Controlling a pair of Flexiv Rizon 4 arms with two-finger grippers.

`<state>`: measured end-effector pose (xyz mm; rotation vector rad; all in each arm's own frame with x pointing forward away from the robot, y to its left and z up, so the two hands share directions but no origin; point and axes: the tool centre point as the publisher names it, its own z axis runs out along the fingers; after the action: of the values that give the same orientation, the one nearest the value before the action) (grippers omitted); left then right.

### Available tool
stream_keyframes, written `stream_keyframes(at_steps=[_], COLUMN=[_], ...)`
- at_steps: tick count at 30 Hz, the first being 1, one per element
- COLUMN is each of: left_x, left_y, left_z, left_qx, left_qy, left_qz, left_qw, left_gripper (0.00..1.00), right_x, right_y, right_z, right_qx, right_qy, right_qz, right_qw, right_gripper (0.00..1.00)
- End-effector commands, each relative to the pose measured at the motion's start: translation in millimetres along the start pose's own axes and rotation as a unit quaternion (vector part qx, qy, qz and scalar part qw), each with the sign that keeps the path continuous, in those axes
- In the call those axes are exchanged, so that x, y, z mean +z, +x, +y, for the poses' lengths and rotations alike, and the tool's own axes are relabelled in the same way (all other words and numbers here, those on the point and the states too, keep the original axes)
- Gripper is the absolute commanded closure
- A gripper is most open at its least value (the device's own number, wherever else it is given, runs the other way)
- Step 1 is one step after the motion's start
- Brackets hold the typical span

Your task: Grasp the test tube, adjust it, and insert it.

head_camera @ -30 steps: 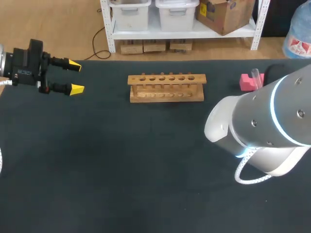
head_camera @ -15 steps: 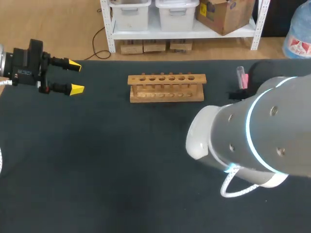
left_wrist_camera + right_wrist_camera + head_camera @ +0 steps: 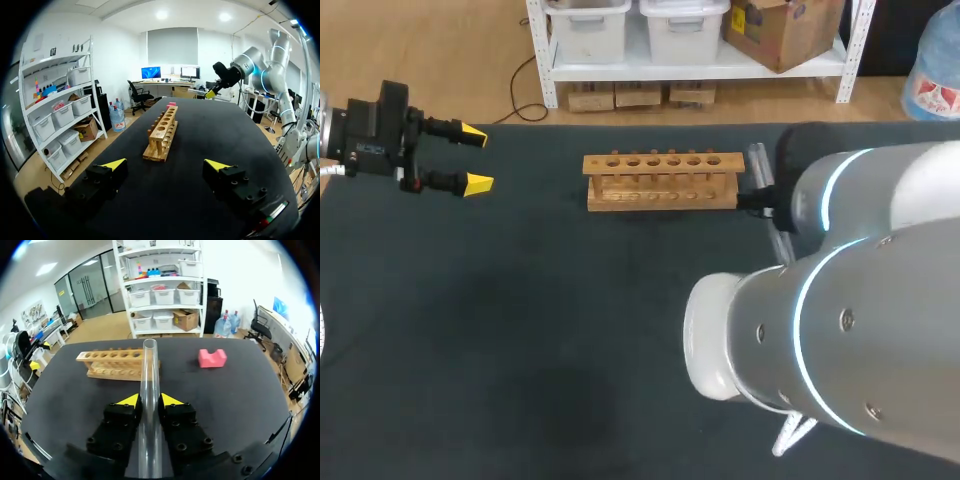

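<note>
Test tube (image 3: pixel 149 375): clear glass, clamped between the right gripper (image 3: pixel 149 400) fingers, one yellow tip pressed on each side. It lies along the fingers with its open mouth sticking out past the tips and its lower end running back between the black finger blocks.

Head view: the test tube (image 3: pixel 758 165) sits at 3 o'clock of the rack (image 3: pixel 663 181), just beside the rack's right end. Its long axis runs roughly 12-to-6, slightly tilted. Can't tell if it touches the wood. All six rack holes are open.

From the right wrist, the rack (image 3: pixel 117 364) is ahead of the fingers at about 11 o'clock and the pink block (image 3: pixel 212 358) is ahead at about 1 o'clock. Both rest on the table and are well apart from each other.

The right arm (image 3: pixel 850 300) comes in from the right side and covers most of that side of the table (image 3: pixel 520 330).

Left gripper (image 3: pixel 470 158): at 9 o'clock of the rack, well apart from it, near the left table edge. Its fingers are spread and hold nothing. From its own wrist, the left gripper (image 3: pixel 166 165) points down the length of the rack (image 3: pixel 162 134), which is at 12 o'clock ahead. The pink block (image 3: pixel 171 104) is beyond the rack's far end. The right arm (image 3: pixel 260 65) hangs above the far end of the table, at about 1 o'clock.
</note>
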<state>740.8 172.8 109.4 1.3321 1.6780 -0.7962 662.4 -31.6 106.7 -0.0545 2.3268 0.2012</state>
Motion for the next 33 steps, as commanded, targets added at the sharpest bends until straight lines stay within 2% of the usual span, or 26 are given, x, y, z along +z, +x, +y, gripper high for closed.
stream_keyframes(at_steps=[1, 11, 14, 20, 33], left_x=[0, 0, 0, 0, 0], left_y=[1.6, 1.6, 1.6, 1.6, 1.6], left_z=[0.6, 0.6, 0.6, 0.6, 0.6], left_qx=[0.002, 0.002, 0.002, 0.002, 0.002], left_qy=[0.000, 0.000, 0.000, 0.000, 0.000], left_qz=[-0.002, -0.002, -0.002, -0.002, -0.002], left_qw=[1.000, 1.000, 1.000, 1.000, 1.000], left_gripper=[0.00, 0.00, 0.00, 0.00, 0.00], right_x=[18, 38, 42, 45, 74], right_y=[1, 2, 6, 5, -5], right_z=[10, 42, 50, 59, 66], right_qx=[0.002, -0.006, -0.011, -0.022, -0.029], right_qy=[-0.020, -0.036, -0.043, -0.049, -0.042], right_qz=[0.001, -0.006, 0.005, 0.015, 0.019], right_qw=[1.000, 0.999, 0.999, 0.998, 0.999], right_gripper=[1.00, 1.00, 1.00, 1.00, 1.00])
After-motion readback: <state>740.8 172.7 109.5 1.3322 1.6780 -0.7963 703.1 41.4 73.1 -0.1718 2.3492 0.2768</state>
